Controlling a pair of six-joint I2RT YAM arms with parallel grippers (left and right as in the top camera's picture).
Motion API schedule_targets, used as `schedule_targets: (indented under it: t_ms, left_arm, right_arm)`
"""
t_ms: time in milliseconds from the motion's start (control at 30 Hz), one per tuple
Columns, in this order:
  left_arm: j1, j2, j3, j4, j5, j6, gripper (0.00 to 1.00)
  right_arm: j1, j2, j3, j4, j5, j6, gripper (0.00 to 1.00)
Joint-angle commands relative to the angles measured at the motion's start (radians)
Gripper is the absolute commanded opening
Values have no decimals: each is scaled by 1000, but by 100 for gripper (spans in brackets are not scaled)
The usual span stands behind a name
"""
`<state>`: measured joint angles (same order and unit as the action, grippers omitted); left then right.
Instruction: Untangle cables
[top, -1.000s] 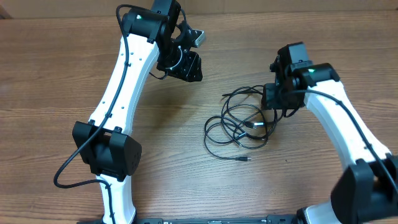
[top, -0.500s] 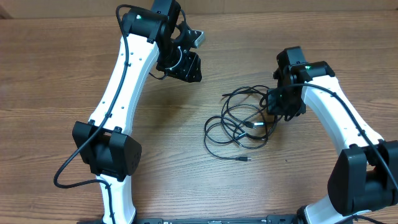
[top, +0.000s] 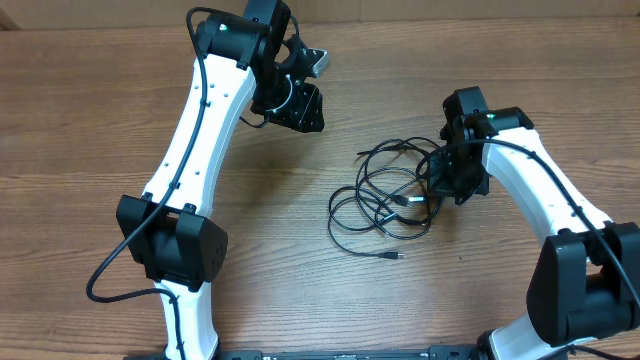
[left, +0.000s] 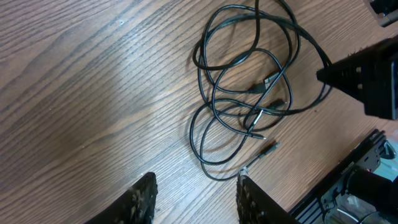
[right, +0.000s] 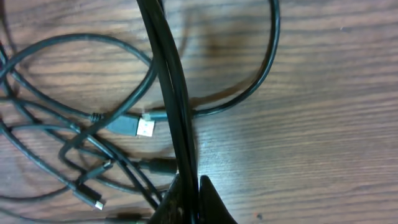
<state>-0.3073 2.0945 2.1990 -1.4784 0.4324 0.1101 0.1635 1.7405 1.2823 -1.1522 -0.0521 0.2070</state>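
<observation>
While our right pincer (right: 188, 186) pinched two strands, the cables (top: 399, 201) lay at its nine o'clock; our left pincer (left: 196, 190) hung apart and empty, farther off.

The left arm stretches to the far side, left gripper (left: 196, 200) hanging with fingers parted, holding nothing. The right arm bends inward, right gripper (right: 188, 198) pointing down, clamped on strands of the cables (right: 165, 74).

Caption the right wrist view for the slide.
Right gripper pinched shut on black strands of the tangled cables, a USB plug lying beside them on the wood table.
</observation>
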Motion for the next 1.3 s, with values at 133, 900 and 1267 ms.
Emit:
schedule_targets:
  t_ms: [133,900,1267]
  left_arm:
    - [-1,-2,8,-2,13,-3,43]
    - [-9,-2,8,69,244,-10,64]
    - [-42,-2,-68,34,109,-1,64]
  right_arm:
    - [0,-6,342,-129,-560,-311,4]
    - [0,-8,810,-270,-748,-499,4]
    - [1,-10,810,-203,-750,-465,4]
